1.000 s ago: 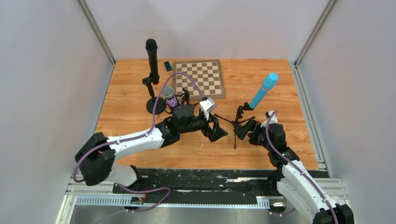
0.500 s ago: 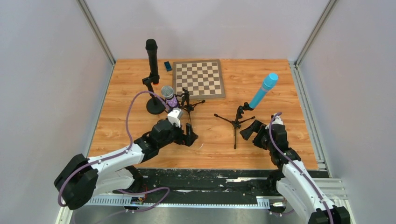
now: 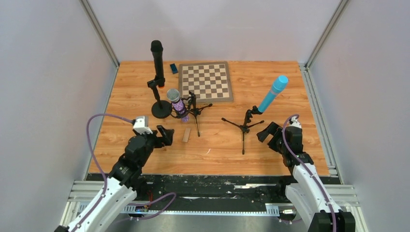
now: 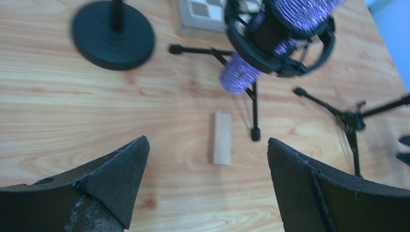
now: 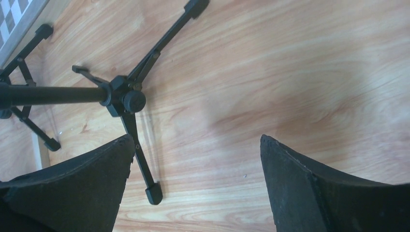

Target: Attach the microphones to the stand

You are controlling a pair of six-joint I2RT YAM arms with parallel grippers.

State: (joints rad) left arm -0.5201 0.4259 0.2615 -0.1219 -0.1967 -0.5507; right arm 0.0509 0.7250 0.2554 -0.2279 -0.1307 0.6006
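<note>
The long black microphone [image 3: 156,58] stands upright in the round-base stand [image 3: 161,110], a little orange at its lower end. The purple microphone [image 3: 177,103] with the silver grille sits tilted in the ring mount of a small tripod stand [image 3: 195,109]; the left wrist view shows it [image 4: 240,74] in that ring. The light blue microphone [image 3: 272,94] leans in the clip of another tripod stand [image 3: 244,127]. My left gripper [image 3: 166,136] is open and empty, near and left of the purple microphone. My right gripper [image 3: 267,133] is open and empty, just right of the blue microphone's tripod [image 5: 126,97].
A small wooden block [image 3: 186,135] lies on the table in front of the purple microphone's tripod, also in the left wrist view [image 4: 222,137]. A chessboard [image 3: 205,81] lies at the back with a small dark blue object [image 3: 173,68] beside it. Grey walls close in both sides.
My left arm has pulled back from mid-table to the near left, uncovering the wooden block. My right gripper has drawn back a little, away from the blue microphone's tripod.
</note>
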